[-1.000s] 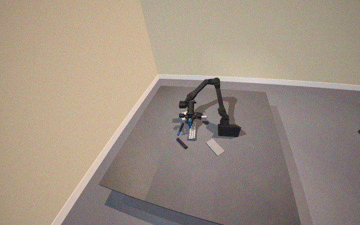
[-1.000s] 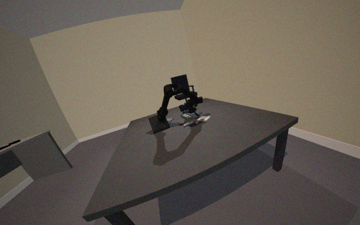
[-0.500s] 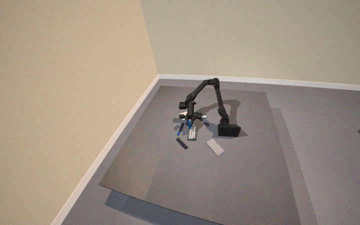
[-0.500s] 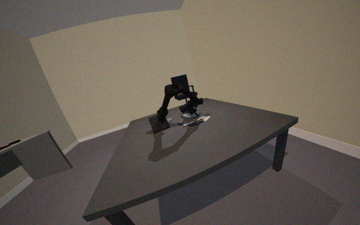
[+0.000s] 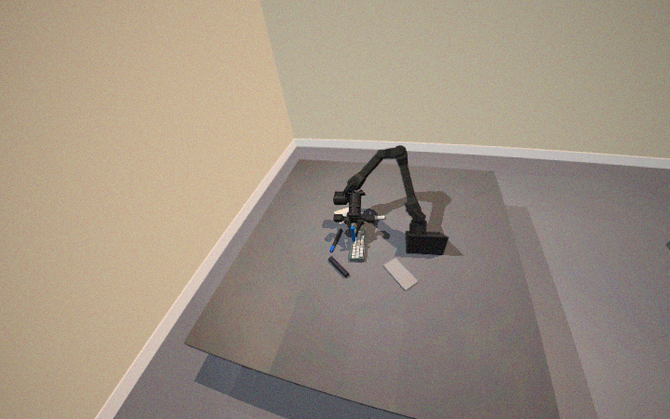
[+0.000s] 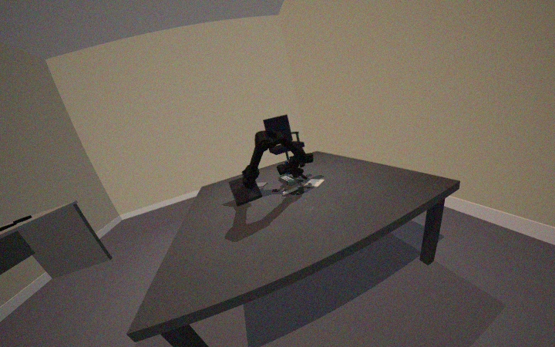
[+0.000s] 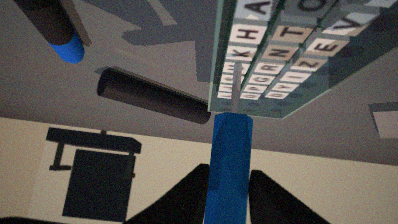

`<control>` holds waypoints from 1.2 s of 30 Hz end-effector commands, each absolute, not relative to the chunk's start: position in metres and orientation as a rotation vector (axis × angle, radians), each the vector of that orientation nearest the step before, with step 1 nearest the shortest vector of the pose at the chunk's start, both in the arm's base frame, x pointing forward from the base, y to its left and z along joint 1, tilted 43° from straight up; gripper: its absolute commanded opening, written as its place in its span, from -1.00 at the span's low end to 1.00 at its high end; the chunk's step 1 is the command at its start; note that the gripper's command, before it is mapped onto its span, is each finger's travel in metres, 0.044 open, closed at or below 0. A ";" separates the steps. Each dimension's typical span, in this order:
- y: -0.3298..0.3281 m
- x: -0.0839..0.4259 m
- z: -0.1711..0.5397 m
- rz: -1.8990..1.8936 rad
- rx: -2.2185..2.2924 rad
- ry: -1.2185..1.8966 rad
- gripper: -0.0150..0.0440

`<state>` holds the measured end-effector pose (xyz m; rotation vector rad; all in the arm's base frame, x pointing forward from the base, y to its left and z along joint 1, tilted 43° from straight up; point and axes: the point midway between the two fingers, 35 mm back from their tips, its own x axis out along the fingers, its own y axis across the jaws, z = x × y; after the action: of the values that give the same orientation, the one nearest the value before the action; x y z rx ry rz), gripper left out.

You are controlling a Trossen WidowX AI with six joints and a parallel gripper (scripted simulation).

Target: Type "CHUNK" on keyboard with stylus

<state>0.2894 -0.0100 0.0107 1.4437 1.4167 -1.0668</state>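
Gripping the blue stylus (image 5: 353,233) (image 7: 231,165), my fingers close on its barrel; from the top, I see it over the keyboard (image 5: 357,256) (image 6: 287,179) (image 7: 274,110). Left of the keyboard lie a blue-tipped pen (image 5: 336,240) (image 7: 69,49) and a dark rod (image 5: 338,266) (image 7: 152,96); right of it, a pale slab (image 5: 400,274).

The exterior view shows my arm (image 6: 253,161) arched toward the keyboard, hiding much of it.

In the wrist view, the stylus's thin tip overlaps the keyboard near K; contact I cannot tell. A slight sideways error could strike H or a neighbour, and hard pressing could twist my grip. I make out no container.
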 end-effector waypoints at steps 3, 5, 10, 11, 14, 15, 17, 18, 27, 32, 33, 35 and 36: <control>-0.012 0.289 0.008 -1.063 1.439 1.417 -0.22; -0.013 0.289 0.008 -1.063 1.439 1.417 -0.22; -0.014 0.289 0.006 -1.063 1.439 1.417 -0.22; -0.014 0.289 0.006 -1.063 1.439 1.417 -0.22; -0.015 0.289 0.005 -1.063 1.439 1.417 -0.22; -0.015 0.289 0.005 -1.063 1.439 1.417 -0.22; -0.016 0.289 0.004 -1.063 1.439 1.417 -0.22; -0.015 0.289 0.005 -1.063 1.439 1.417 -0.22; -0.013 0.290 0.008 -1.063 1.439 1.417 -0.22; 0.003 0.290 0.025 -1.063 1.440 1.418 -0.22; 0.007 0.290 0.029 -1.062 1.440 1.418 -0.22; 0.011 0.290 0.033 -1.062 1.440 1.418 -0.22; 0.011 0.290 0.033 -1.062 1.440 1.418 -0.22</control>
<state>0.2884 0.0045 0.0245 1.4345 1.4231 -1.0688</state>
